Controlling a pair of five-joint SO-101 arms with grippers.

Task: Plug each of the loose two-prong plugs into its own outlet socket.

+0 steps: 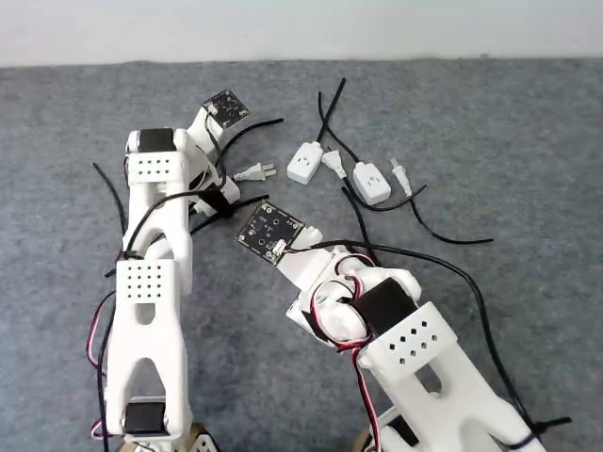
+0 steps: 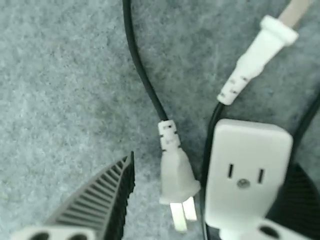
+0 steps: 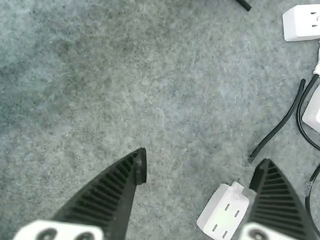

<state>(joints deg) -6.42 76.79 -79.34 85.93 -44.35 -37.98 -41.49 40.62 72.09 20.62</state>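
In the left wrist view my left gripper (image 2: 200, 210) is open just above the carpet. A white two-prong plug (image 2: 176, 175) on a black cord lies between its fingers, prongs toward the camera, and right beside it sits a white outlet socket (image 2: 246, 167), face up. A second white plug (image 2: 255, 60) lies farther off. My right gripper (image 3: 205, 165) is open over bare carpet, with another white outlet socket (image 3: 222, 212) lying close to one fingertip (image 3: 267, 172). In the high view two outlet sockets (image 1: 304, 162) (image 1: 371, 182) and loose plugs (image 1: 254, 171) (image 1: 334, 165) (image 1: 400, 176) lie beyond the right arm.
Black cords (image 1: 443, 235) loop across the grey carpet around the sockets and toward the right arm (image 1: 405, 339). The left arm (image 1: 151, 282) stretches along the left side. A pale wall (image 1: 301, 28) borders the far edge.
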